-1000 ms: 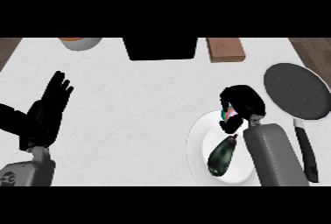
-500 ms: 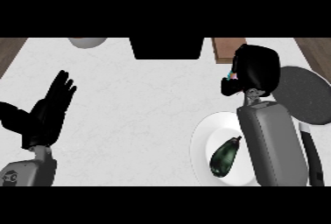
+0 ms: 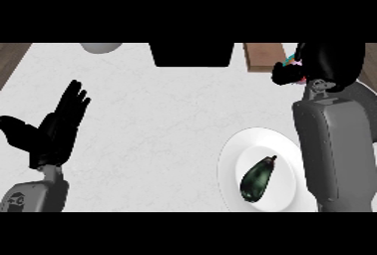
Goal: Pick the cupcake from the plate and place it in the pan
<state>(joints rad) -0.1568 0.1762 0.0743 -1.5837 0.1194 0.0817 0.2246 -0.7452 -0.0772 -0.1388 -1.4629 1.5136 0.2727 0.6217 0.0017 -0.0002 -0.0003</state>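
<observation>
Fingers of right hand (image 3: 324,62) curled round mostly hidden cupcake (image 3: 293,61), pan (image 3: 366,97) largely covered

No legible text, label, brand, number or sign appears anywhere in the head view. The white plate (image 3: 234,164) at lower right carries no print. The white counter (image 3: 169,124) shows only faint veining, no lettering. The grey left forearm (image 3: 29,196) at lower left bears a small round marking, but nothing on it can be read. The grey right forearm (image 3: 335,149) at right is unmarked. The black object (image 3: 193,55) at top centre and the brown block (image 3: 264,57) beside it show no characters.
</observation>
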